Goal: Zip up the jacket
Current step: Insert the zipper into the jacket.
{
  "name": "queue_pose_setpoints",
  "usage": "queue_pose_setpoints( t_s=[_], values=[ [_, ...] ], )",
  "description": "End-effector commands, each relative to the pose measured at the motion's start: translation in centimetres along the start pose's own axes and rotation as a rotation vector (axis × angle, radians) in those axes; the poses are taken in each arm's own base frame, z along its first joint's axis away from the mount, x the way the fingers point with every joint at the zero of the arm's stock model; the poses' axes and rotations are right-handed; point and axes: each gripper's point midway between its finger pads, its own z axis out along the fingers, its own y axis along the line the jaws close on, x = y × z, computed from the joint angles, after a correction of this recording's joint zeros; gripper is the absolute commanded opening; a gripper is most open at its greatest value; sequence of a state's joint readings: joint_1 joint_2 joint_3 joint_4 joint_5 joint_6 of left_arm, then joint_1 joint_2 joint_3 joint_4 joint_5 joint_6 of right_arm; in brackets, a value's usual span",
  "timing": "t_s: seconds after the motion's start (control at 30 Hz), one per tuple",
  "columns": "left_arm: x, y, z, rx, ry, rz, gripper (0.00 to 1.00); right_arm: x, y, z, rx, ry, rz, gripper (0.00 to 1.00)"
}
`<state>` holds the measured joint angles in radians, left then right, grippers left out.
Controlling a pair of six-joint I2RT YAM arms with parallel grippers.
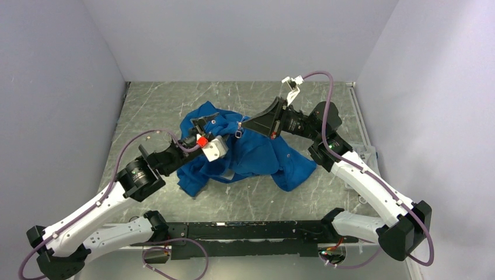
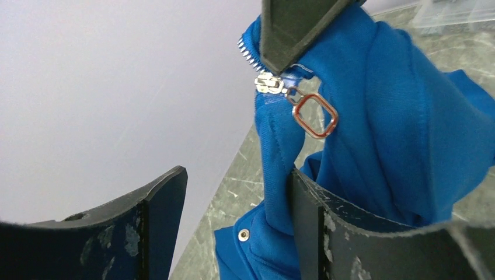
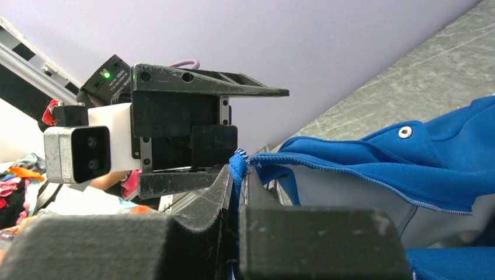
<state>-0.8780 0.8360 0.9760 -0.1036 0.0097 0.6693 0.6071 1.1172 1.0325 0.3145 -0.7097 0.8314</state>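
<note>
I judge the zipping to be at the set-up stage, with the run up the teeth not yet begun. Nearest the left wrist camera, along the bottom of its frame, my left gripper [image 2: 238,175] stands spread, its two dark fingers [image 2: 327,233] well apart and holding nothing. A twisted strip of the jacket [image 2: 397,128] rises between them, lying against the right-hand finger.

Just beyond, in the upper middle of that frame, sits the silver zipper slider [image 2: 268,83]. A red-rimmed pull ring [image 2: 315,115] hangs free at its lower right, and a short run of bare zipper teeth [image 2: 247,49] shows above it. Further still, at the top edge, my right gripper [image 2: 285,55] comes in as a dark wedge, pressed together on the jacket's zipper edge just above the slider.

The right wrist view agrees: blue cloth is pinched between its jaws at lower centre, and the pale lining [image 3: 350,198] stretches away to the right.

From overhead, the jacket lies heaped in the middle of the table [image 1: 175,99]. Both grippers meet over its upper centre, the left from the lower left and the right from the right.

Next, I think the left gripper must move forward and close on the pull ring or slider. That is a small, dangling target, so the right should hold the edge taut. I cannot tell whether both zipper halves are seated in the slider
</note>
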Motion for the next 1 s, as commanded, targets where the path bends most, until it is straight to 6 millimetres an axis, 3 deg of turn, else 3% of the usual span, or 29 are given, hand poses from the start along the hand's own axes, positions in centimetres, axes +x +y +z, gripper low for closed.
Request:
queue_pose_setpoints(
  t_s=[0.0,0.13,0.27,0.43,0.67,0.97],
  values=[
    [-3.3,-0.2,-0.8,0.056,-0.138,-0.012,0.68,-4.1,3.7,0.0,-0.095,-0.130,-0.103,0.00],
    [-3.2,-1.4,0.2,0.100,-0.141,-0.065,0.68,-5.0,3.6,0.8,-0.101,-0.145,-0.095,0.00],
    [-1.9,-2.2,1.4,0.104,-0.095,-0.091,0.77,-5.4,3.6,0.8,-0.091,-0.159,-0.097,0.00],
    [-1.6,-2.8,2.5,0.099,-0.064,-0.126,0.79,-5.5,3.5,0.7,-0.080,-0.163,-0.102,0.00],
    [1.9,-2.5,4.0,-0.001,0.042,-0.044,0.85,-5.8,3.2,0.7,-0.056,-0.171,-0.122,0.00],
    [2.3,-0.7,1.5,-0.037,0.094,0.056,0.84,-5.9,1.9,0.2,0.028,-0.190,-0.156,0.00]
  ],
)
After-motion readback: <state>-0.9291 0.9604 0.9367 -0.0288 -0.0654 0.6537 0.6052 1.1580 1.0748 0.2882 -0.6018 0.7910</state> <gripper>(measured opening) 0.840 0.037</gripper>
